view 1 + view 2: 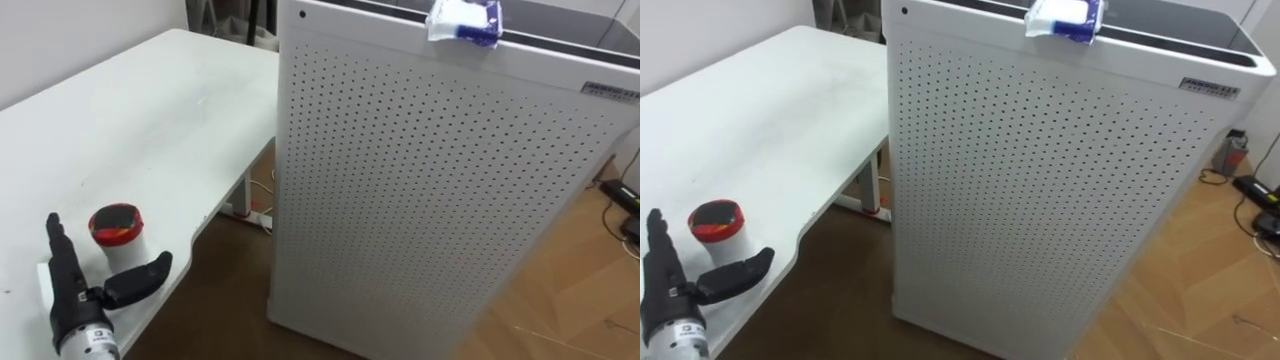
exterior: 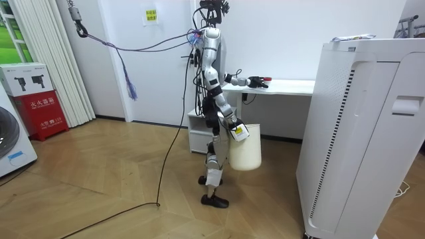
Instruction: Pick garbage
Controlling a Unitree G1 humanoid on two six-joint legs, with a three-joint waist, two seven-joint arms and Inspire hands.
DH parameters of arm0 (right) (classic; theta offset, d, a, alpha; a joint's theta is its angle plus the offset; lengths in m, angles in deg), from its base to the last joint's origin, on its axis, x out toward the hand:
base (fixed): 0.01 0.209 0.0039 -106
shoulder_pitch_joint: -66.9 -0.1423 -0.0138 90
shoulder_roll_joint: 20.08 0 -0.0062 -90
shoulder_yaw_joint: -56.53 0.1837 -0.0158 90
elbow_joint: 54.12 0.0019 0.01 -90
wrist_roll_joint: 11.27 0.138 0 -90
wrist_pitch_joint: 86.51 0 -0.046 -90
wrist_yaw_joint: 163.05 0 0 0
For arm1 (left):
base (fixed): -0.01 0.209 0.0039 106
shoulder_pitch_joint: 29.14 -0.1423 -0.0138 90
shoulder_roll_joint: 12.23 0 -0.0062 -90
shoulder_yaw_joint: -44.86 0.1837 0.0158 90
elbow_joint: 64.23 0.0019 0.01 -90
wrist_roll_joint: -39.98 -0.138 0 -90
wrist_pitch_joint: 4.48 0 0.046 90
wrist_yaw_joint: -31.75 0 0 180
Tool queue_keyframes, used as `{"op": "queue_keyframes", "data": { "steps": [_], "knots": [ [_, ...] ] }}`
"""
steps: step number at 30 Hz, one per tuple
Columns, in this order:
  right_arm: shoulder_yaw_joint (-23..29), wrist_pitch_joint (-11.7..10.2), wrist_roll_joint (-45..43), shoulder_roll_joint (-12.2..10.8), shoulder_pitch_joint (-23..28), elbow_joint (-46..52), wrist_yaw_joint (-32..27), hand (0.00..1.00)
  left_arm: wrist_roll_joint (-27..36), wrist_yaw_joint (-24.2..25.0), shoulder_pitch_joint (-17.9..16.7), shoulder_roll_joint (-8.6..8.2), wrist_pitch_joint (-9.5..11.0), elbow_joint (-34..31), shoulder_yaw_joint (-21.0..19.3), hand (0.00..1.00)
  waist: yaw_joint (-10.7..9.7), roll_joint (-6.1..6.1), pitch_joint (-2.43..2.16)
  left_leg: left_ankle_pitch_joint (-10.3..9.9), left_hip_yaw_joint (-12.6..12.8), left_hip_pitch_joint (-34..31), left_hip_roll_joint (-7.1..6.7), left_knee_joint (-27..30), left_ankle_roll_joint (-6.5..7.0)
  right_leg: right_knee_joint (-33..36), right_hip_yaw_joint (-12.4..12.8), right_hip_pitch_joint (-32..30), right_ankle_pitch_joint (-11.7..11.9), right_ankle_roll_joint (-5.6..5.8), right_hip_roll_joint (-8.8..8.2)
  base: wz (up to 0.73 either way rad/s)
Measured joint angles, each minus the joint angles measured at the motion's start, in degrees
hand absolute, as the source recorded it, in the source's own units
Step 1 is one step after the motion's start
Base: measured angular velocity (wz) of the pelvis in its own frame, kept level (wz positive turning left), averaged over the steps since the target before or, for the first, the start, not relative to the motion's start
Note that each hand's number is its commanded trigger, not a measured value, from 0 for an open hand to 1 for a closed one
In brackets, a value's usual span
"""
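Note:
A small white cup with a red lid stands near the white table's front edge. My left hand hovers open just in front of the cup, fingers straight and thumb spread toward it, not touching. A crumpled blue and white wrapper lies on top of the tall white perforated air purifier to my right. In the room view my left hand reaches over the table while my right hand hangs at my side, carrying a white bucket.
The purifier stands on the wooden floor close to the table's end, leaving a narrow gap. Cables lie under the table. Dark cables and a power strip lie on the floor at the far right.

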Motion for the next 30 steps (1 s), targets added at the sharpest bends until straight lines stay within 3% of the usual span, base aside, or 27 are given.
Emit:
{"op": "queue_keyframes", "data": {
  "steps": [8, 14, 16, 17, 30],
  "knots": [
    [-0.3, 0.5, -0.1, 0.0, -0.3, 0.6, -0.3, 1.0, 1.1, 0.2, 2.9, 0.31, -1.2, 1.2, -0.7, 0.0, 0.0, -0.03, 0.14, 0.0, 0.1, -0.8, 0.0, 0.4, 0.0, 0.0, 0.1, -1.0, 0.1, -0.1, -0.02, 0.0],
    [-0.4, 0.6, -0.2, 0.0, -1.0, 0.6, -0.4, 1.0, 1.2, 1.3, 4.1, 1.62, -2.3, 1.5, -0.7, 0.0, -0.5, 0.27, 0.35, 0.0, 0.1, -2.3, 0.03, 0.7, -0.02, 0.1, 0.1, -2.1, 0.2, -0.23, -0.05, 0.0],
    [-0.4, 0.6, -0.1, 0.0, -1.0, 0.6, -0.8, 1.0, 1.2, 1.7, 4.2, 2.17, -2.5, 1.5, -0.7, 0.77, -1.0, 0.26, 0.35, 0.0, 0.1, -2.3, 0.02, 0.7, -0.01, 0.0, 0.1, -2.2, 0.2, -0.22, -0.1, 0.0],
    [-0.4, 0.6, -0.1, 0.0, -1.0, 0.6, -0.9, 1.0, 1.2, 1.8, 4.3, 2.23, -2.5, 1.5, -0.7, 1.0, -1.1, 0.26, 0.35, 0.0, 0.2, -2.3, 0.01, 0.7, 0.0, 0.0, 0.1, -2.2, 0.2, -0.22, -0.15, 0.0],
    [-0.4, 0.6, -0.2, 0.1, -1.1, 0.6, -1.9, 1.0, 1.2, 2.1, 6.5, 2.42, -4.0, 2.1, -0.6, 1.0, -1.4, 0.6, 0.59, 0.0, 0.3, -3.0, -0.02, 1.2, 0.0, 0.2, 0.1, -2.8, 0.2, -0.21, -0.25, 0.0]
  ]
}}
